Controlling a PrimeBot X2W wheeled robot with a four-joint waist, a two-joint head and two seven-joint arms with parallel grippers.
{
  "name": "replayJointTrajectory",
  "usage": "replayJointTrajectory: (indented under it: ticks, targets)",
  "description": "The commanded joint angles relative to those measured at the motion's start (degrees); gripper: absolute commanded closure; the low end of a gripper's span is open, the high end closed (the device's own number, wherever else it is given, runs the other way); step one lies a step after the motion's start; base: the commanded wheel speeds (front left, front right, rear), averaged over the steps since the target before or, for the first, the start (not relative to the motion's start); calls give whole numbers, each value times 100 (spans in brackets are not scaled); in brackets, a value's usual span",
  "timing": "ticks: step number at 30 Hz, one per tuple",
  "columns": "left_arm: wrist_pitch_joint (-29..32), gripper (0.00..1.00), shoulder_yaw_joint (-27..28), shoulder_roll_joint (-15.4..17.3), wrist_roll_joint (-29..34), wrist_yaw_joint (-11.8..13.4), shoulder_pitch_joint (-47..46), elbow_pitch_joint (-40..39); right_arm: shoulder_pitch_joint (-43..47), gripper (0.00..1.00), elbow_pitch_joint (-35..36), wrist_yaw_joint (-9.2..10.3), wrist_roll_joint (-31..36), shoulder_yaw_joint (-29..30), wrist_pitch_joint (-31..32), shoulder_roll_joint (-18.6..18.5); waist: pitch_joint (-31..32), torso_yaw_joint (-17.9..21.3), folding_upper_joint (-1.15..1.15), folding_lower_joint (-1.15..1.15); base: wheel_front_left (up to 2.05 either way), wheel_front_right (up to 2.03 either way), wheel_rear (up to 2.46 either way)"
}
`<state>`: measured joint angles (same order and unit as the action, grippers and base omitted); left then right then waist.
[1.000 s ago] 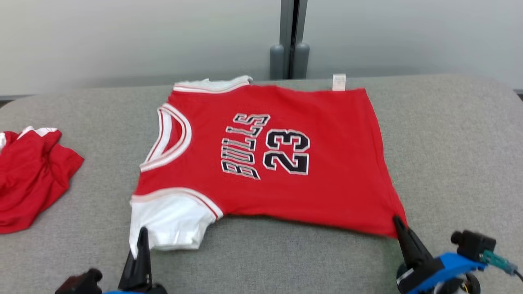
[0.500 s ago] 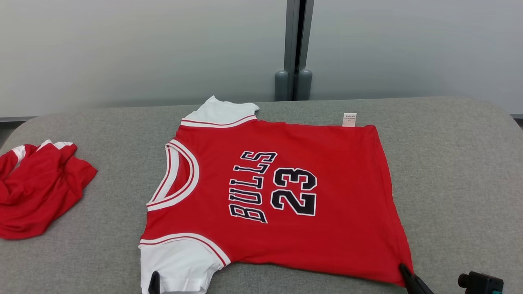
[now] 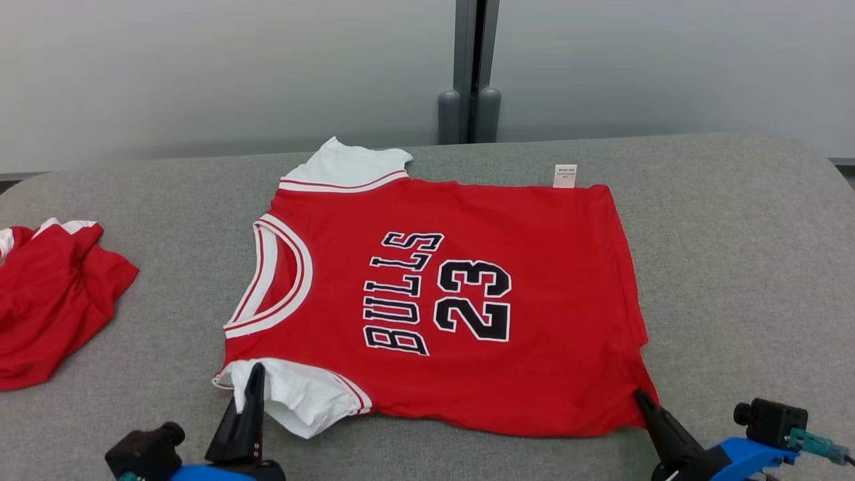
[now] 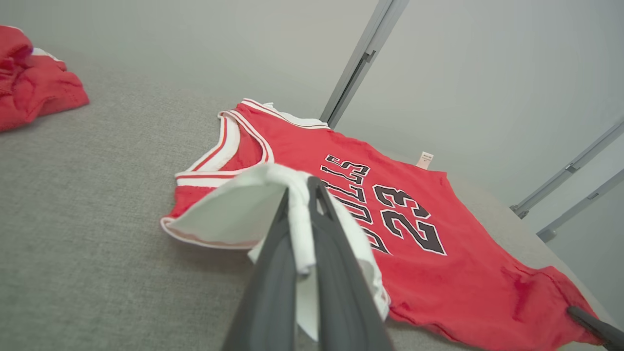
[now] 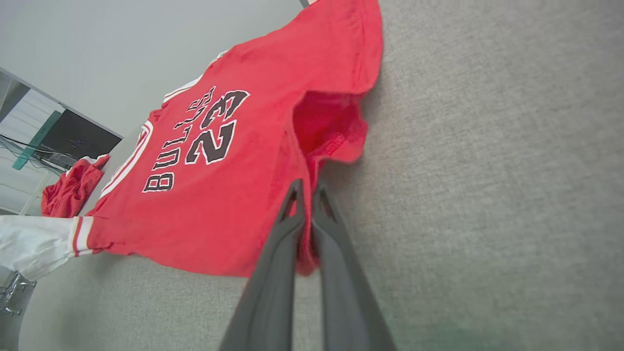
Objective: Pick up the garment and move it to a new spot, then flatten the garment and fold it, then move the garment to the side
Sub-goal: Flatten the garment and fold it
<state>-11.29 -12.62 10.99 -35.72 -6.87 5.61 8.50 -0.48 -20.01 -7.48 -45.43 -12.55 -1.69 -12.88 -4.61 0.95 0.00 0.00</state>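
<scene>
- crumpled red cloth (image 3: 53, 294) is running off the head view's left edge
- print on the white tag (image 3: 564, 176) is coming out too tiny to read

the grey table (image 3: 735, 267) is viewed from above its near edge by the head camera, aimed forward and down toward 12 o'clock, far enough back that the whole garment (image 3: 467, 300) is taken in. the left wrist camera is set low and close behind the left gripper (image 4: 300, 184), at the head view's 7 o'clock, and is pointed across the garment toward 1 o'clock. the right wrist camera is carried close behind the right gripper (image 5: 308, 187), at 5 o'clock, rolled sideways and turned toward 10 o'clock. the garment's printed chest and the crumpled red cloth (image 3: 47, 300) at 9 o'clock are shared by all three views.
</scene>
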Motion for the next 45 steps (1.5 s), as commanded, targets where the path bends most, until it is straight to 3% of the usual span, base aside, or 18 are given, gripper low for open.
replayJointTrajectory:
  ticks: [1, 18, 34, 35, 36, 37, 38, 39, 45]
  targets:
    - [34, 100, -38, 41, -27, -27, -186, 6, -112, 100, 41, -3, -13, 36, 29, 24, -49, -14, 0, 0, 0, 0, 0]
    - [138, 100, -430, 688, -535, -61, -1931, 1022, -528, 100, 356, -3, -570, 427, 642, 238, -272, 156, 0, 0, 0, 0, 0]
    - [32, 100, -1401, 931, -828, -61, -3255, 2527, -1490, 100, -259, -3, -458, 705, 992, 480, -519, 267, 0, 0, 0, 0, 0]
    - [4, 100, -1458, 930, -865, -61, -3340, 2616, -1573, 93, -315, -3, -387, 693, 955, 463, -538, 268, 0, 0, 0, 0, 0]
    - [-15, 100, -1513, 925, -892, -62, -3428, 2701, -1649, 56, -386, -3, -362, 688, 923, 471, -556, 269, 0, 0, 0, 0, 0]
    - [-40, 73, -1565, 912, -917, -62, -3503, 2778, -1720, 19, -451, -3, -329, 681, 893, 488, -568, 268, 0, 0, 0, 0, 0]
    - [-75, 4, -1636, 905, -921, -62, -3571, 2856, -1791, 0, -532, -3, -297, 686, 864, 494, -574, 264, 0, 0, 0, 0, 0]
    - [-127, 0, -1676, 895, -937, -62, -3645, 2943, -1859, 0, -599, -3, -280, 693, 816, 495, -579, 251, 0, 0, 0, 0, 0]
    - [-352, 0, -1785, 796, -1020, -62, -3835, 3306, -2009, 0, -871, -3, -80, 516, 504, 387, -521, 172, 0, 0, 0, 0, 0]
